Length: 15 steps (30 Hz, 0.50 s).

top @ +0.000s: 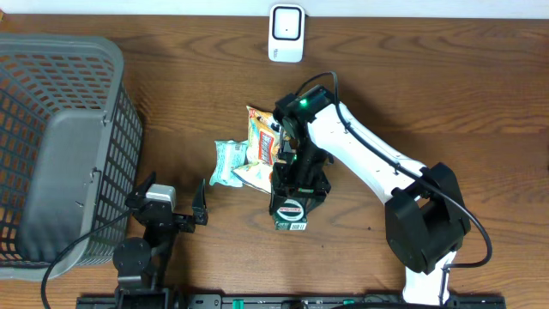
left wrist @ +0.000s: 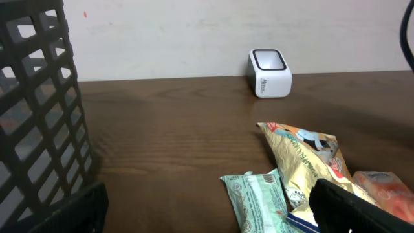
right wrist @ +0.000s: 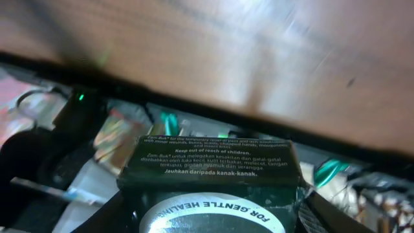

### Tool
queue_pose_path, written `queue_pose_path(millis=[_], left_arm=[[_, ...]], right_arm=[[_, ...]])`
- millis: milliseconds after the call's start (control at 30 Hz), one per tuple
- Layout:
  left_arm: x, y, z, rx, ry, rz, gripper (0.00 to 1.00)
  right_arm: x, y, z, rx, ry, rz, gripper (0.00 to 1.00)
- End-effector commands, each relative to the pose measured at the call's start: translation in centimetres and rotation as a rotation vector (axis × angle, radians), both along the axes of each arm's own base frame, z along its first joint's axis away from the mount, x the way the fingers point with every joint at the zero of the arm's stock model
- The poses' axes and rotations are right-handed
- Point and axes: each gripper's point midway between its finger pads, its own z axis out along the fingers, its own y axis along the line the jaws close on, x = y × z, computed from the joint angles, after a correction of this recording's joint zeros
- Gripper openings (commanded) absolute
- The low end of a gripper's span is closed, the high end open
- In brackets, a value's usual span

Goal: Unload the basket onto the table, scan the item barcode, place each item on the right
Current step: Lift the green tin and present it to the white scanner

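Right end effector (top: 298, 190) points down over the middle of the table (top: 446, 86), its jaws set partway and closed on the sides of a dark box (top: 292, 212). The box is the item in hand: it hangs at the 6 o'clock edge of the snack pile, with a round label and a small white patch facing the overhead camera. In the right wrist view the box fills the lower centre, white print on its dark face, a dark finger at each lower corner.

Left end effector (top: 174, 204) sits at about 7 o'clock on the table with its jaws spread wide and nothing between them, just beside the basket's near corner.

At 12 o'clock, by the far edge, stands the white scanner (top: 286, 33), well apart from the box.

Between the two lies the pile: a yellow packet (top: 260, 129) at its 12 o'clock side and a pale green packet (top: 228, 163) at its 9 o'clock side, touching one another.

At 9 o'clock stands the grey mesh basket (top: 34, 60). Through its open top only a plain grey inner surface shows; whether anything lies deeper in it cannot be told.
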Motion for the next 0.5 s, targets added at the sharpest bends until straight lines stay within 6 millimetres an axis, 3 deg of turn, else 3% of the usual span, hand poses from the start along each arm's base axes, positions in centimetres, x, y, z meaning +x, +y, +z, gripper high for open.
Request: queue_pose_path(millis=[0, 233, 467], left_arm=[[-0.1, 0.0, -1.6, -0.007, 0.049, 0.0, 0.98], [-0.1, 0.0, -1.6, -0.007, 0.049, 0.0, 0.98], [-0.1, 0.0, -1.6, -0.007, 0.049, 0.0, 0.98]], right_arm=[[-0.2, 0.8, 1.5, 0.046, 0.067, -0.069, 0.49], [-0.4, 0.2, 1.8, 0.025, 0.094, -0.082, 0.48], [1.8, -0.2, 1.1, 0.053, 0.027, -0.11, 0.46]])
